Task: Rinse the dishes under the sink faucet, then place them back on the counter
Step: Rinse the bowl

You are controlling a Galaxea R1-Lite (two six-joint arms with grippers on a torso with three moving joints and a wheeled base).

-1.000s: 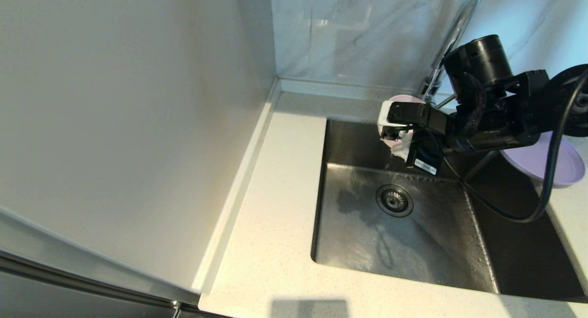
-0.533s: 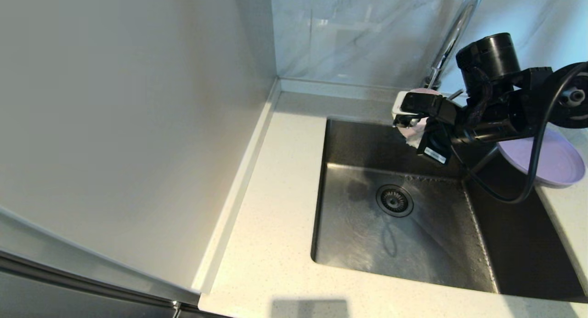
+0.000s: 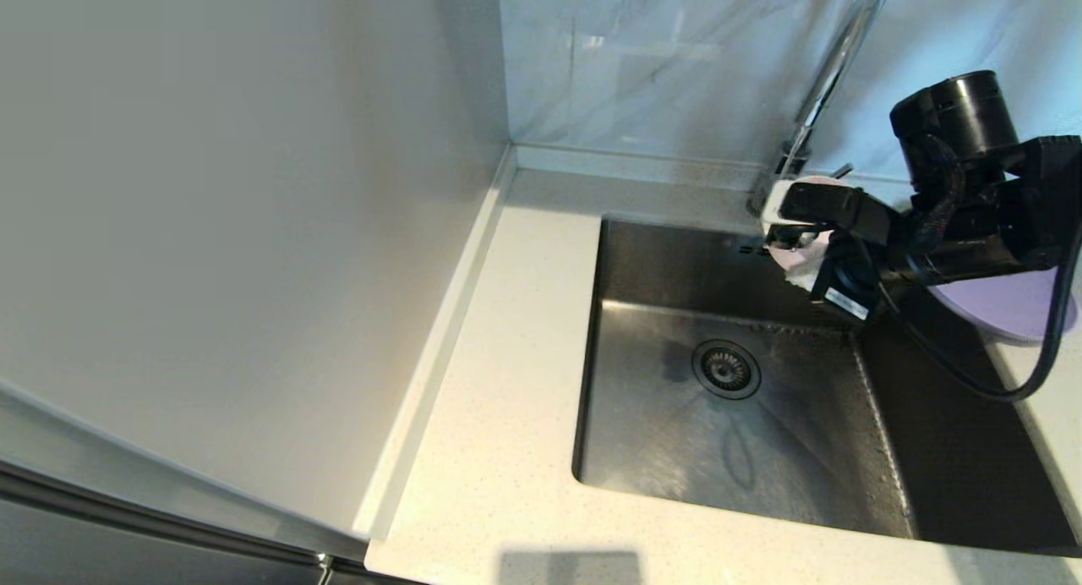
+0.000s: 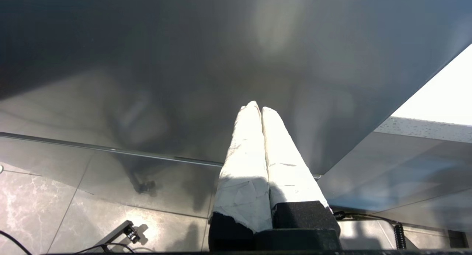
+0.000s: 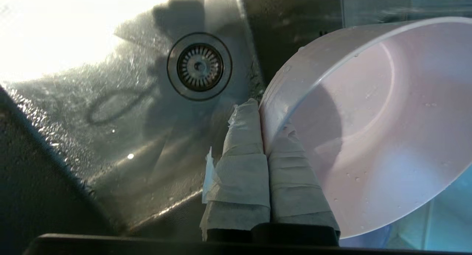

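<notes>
Nearest us, the cream-white speckled stone worktop (image 3: 499,450) wraps the front and left of the steel sink basin (image 3: 676,433), whose wet floor glistens around the round slotted drain (image 3: 726,369). Down at the side, away from the action, the left gripper (image 4: 260,111) hangs with its two white-wrapped fingers pressed flat together, nothing between them, facing a dark glossy panel (image 4: 184,63) above a marbled floor (image 4: 44,207).

Now to the working arm: the black right arm reaches in from the right, over the far right corner of the basin. Its right gripper (image 5: 262,116) is clamped on the rim of the small pale pink bowl (image 5: 372,122), one taped finger outside the wall and one inside. The bowl is tipped on its side, mouth turned toward the wrist camera, water droplets beading its inner surface. From the head view only a sliver of pink (image 3: 801,259) shows past the gripper (image 3: 790,238), up at the basin's back edge and just beside the base of the tall shiny chrome gooseneck faucet (image 3: 824,78).

Behind the arm, the shallow round lilac-purple plate (image 3: 1010,306) sits at the right-hand side of the sink, mostly hidden by the arm and its black cable (image 3: 997,386). Furthest back, the faucet's neck rises against the pale marbled wall tiles (image 3: 642,61).
</notes>
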